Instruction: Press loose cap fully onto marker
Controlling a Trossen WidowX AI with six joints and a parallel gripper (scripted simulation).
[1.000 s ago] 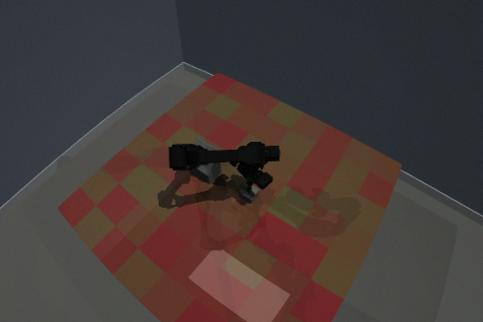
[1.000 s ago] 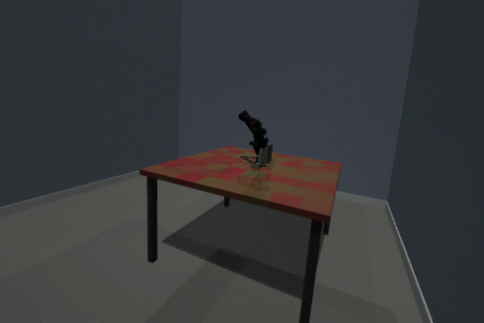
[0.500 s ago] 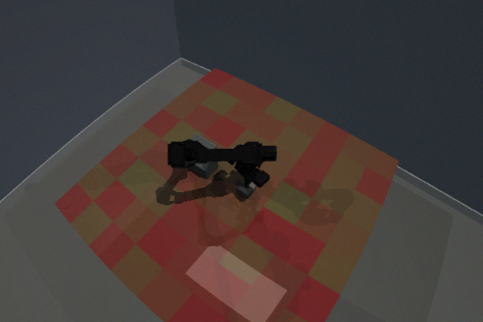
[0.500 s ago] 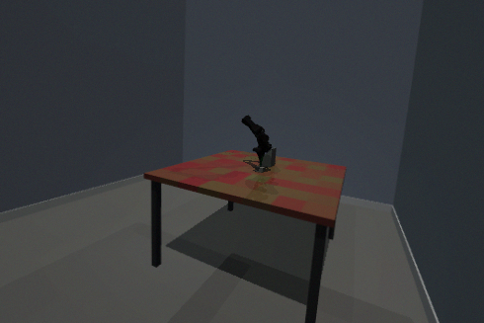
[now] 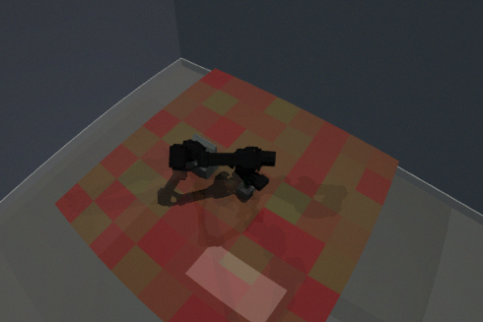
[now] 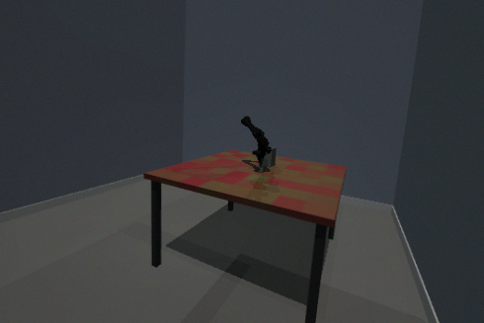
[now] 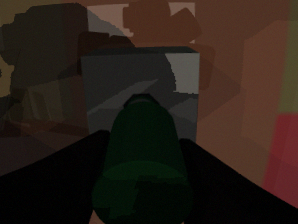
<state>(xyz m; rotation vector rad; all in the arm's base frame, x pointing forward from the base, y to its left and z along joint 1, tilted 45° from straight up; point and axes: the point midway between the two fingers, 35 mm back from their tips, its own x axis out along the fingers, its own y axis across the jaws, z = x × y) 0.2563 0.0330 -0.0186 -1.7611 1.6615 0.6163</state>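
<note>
In the wrist view my gripper (image 7: 144, 144) is shut on the dark green cap (image 7: 141, 185), held upright between the two black fingers. The cap's lower end sits right over the grey holder block (image 7: 181, 83). The cap hides the marker, so I cannot tell whether they touch. In the top view the black arm (image 5: 222, 159) reaches to the right, and the gripper (image 5: 250, 182) points down at the small grey block (image 5: 243, 194). The cap and marker are too dark and small to make out there.
The table (image 5: 340, 166) (image 6: 301, 192) has a red and olive checkered top. The arm (image 6: 257, 138) stands near its middle in the exterior view. A bright patch of light (image 5: 237, 275) lies on the near part of the top. Dark walls surround the table.
</note>
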